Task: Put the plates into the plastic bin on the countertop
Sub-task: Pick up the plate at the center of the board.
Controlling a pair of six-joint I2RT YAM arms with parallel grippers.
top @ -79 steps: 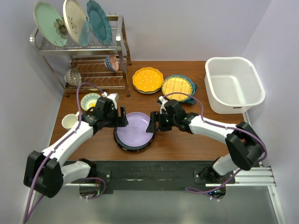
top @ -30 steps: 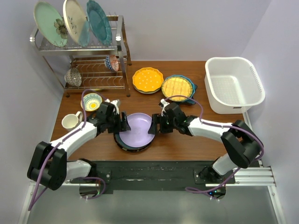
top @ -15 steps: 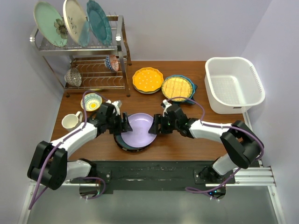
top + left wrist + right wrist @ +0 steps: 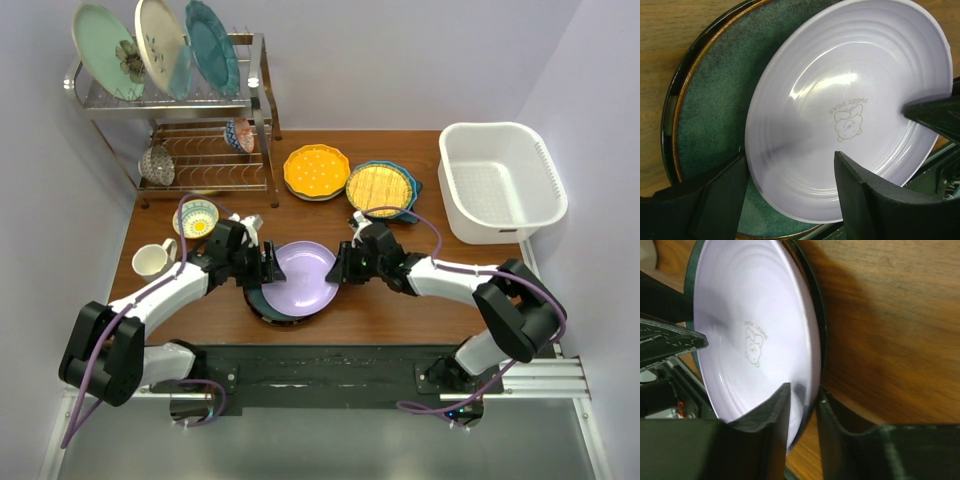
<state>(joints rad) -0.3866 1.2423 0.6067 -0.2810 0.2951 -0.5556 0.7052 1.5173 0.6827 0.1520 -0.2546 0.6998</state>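
Note:
The lilac plate (image 4: 300,278) (image 4: 840,100) (image 4: 750,340) lies tilted on the dark-rimmed plate (image 4: 256,302) (image 4: 710,110) (image 4: 822,335) at the table's front centre. It is pushed a little right of that plate. My right gripper (image 4: 340,267) (image 4: 804,388) is shut on its right rim, one finger inside the plate and one outside. My left gripper (image 4: 266,266) (image 4: 790,156) stands open at the plate's left edge, fingers wide apart. A yellow scalloped plate (image 4: 316,171) and a yellow gridded plate (image 4: 379,186) on a blue star plate (image 4: 413,189) lie behind. The white plastic bin (image 4: 447,165) sits at the far right.
A chrome wire rack (image 4: 255,100) stands at the back left with three large upright plates and two small patterned bowls (image 4: 238,134). Near my left arm are a yellow-and-blue bowl (image 4: 195,217) and a cream cup (image 4: 150,261).
My right gripper has closed on the lilac plate's right rim. The plate has slid right and tipped up off the dark plate. My left gripper has moved lower, still open.

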